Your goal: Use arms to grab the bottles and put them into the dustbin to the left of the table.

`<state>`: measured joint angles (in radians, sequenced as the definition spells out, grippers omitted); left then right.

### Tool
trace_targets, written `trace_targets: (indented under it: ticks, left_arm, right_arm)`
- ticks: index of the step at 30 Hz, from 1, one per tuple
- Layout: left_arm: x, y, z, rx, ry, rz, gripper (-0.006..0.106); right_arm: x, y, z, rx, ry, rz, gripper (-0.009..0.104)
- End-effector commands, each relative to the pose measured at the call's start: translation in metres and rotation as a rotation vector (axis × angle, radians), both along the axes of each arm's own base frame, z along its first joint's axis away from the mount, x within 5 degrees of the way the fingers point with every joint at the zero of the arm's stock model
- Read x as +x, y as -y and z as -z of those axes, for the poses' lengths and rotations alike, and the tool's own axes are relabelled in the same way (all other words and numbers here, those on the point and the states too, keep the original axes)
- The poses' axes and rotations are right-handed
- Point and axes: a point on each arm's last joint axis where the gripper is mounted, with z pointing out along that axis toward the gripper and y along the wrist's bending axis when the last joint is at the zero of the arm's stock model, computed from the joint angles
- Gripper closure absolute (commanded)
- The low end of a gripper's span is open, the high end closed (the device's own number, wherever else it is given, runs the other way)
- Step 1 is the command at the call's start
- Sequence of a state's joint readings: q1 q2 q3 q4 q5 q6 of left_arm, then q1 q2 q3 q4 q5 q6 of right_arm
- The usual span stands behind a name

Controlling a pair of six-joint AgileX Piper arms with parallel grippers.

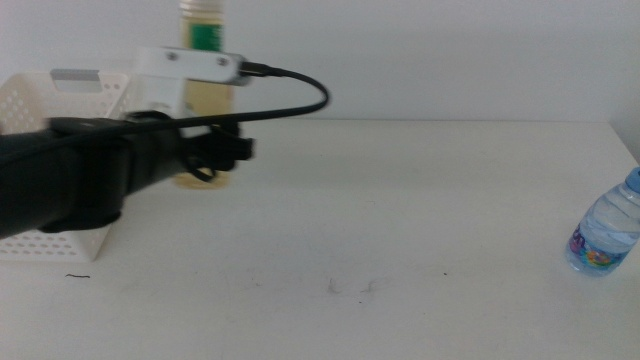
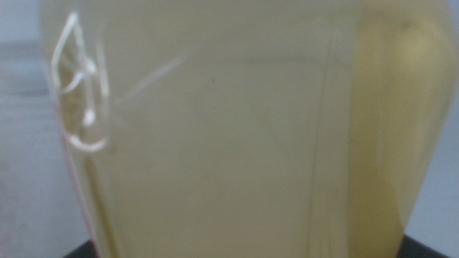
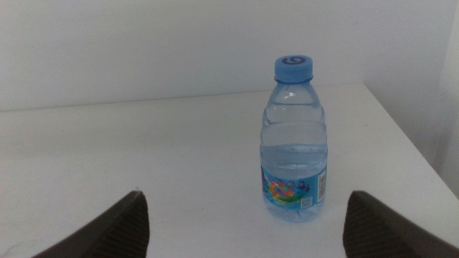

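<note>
The yellow-liquid bottle (image 1: pixel 204 95) with a green label is held upright above the table beside the dustbin (image 1: pixel 60 95), a white perforated basket at the table's left. My left gripper (image 1: pixel 222 150) reaches in from the left and is shut on the bottle's lower body. In the left wrist view the yellow bottle (image 2: pixel 229 136) fills the picture, with only dark jaw corners showing. A clear blue-capped water bottle (image 1: pixel 605 235) stands upright at the table's right edge. My right gripper (image 3: pixel 245 204) is open, with the water bottle (image 3: pixel 294 150) a short way ahead between the lines of its jaws.
A black cable (image 1: pixel 290 95) loops from the left wrist camera mount above the arm. The white table (image 1: pixel 380 220) bears faint scuff marks near its front middle. Its right edge runs close beside the water bottle.
</note>
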<state>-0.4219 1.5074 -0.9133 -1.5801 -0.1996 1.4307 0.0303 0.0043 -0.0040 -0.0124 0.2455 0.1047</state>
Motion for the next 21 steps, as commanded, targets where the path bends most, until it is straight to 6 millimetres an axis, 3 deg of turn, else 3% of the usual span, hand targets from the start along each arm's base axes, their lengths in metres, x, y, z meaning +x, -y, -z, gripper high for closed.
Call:
trace_targets:
  ticks: [1,4,11,15,18,21]
  left_arm:
    - [-0.008,-0.021,-0.019,0.102,0.04,-0.092,0.102]
    - [-0.013,-0.037,-0.029,0.187,0.065,-0.217,0.102]
    - [-0.015,-0.049,-0.036,0.162,0.085,-0.234,0.102]
    - [-0.015,-0.045,-0.043,0.117,0.154,-0.155,0.102]
    - [-0.018,-0.044,-0.059,-0.009,0.207,0.011,0.102]
    - [-0.015,-0.059,-0.073,-0.035,0.062,0.095,0.101]
  right_arm:
    - [0.0,0.0,0.0,-0.012,0.011,0.003,0.014]
    - [0.0,0.0,0.0,-0.012,0.011,0.003,0.014]
    - [0.0,0.0,0.0,-0.012,0.011,0.001,0.014]
    - [0.0,0.0,0.0,-0.012,0.011,0.001,0.014]
    - [0.0,0.0,0.0,-0.012,0.011,0.001,0.014]
    - [0.0,0.0,0.0,-0.012,0.011,0.001,0.014]
